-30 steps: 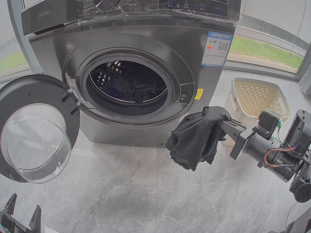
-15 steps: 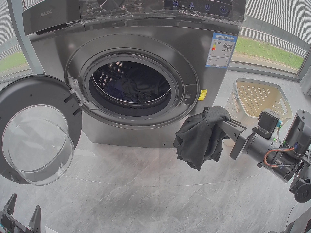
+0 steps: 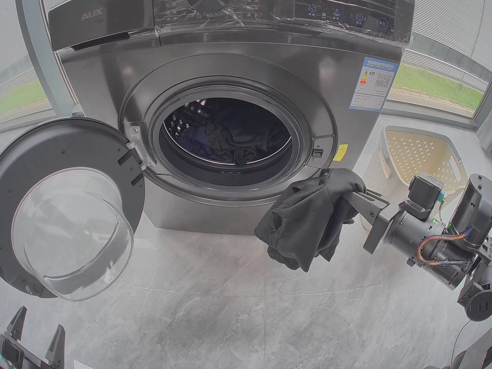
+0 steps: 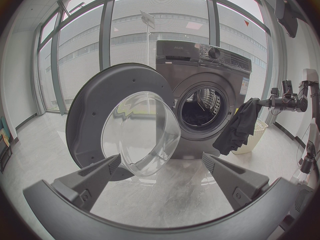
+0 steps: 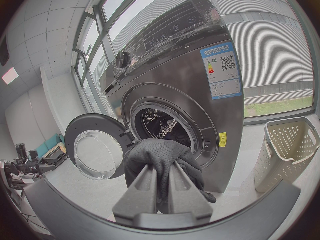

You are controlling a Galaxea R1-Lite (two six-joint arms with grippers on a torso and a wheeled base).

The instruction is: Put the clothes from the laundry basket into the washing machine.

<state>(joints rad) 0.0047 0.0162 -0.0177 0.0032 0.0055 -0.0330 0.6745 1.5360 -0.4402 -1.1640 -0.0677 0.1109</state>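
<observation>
The right gripper point(image 3: 352, 197) clamped a dark garment point(image 3: 306, 222) before the washer point(image 3: 230, 62), left of the basket point(image 3: 416, 156). The left gripper point(image 4: 160, 156) gaped open. The drum point(image 3: 225, 137) seemingly held clothes.

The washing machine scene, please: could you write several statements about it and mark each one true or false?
1. The washing machine has its door swung open. True.
2. The right end effector is shut on a dark garment. True.
3. The machine holds no clothes. False: dark clothes lie in its drum.
4. The laundry basket lies tipped on its side. False: it stands upright on the floor beside the machine.
5. The left end effector grips a garment. False: it is open and holds nothing.
</observation>
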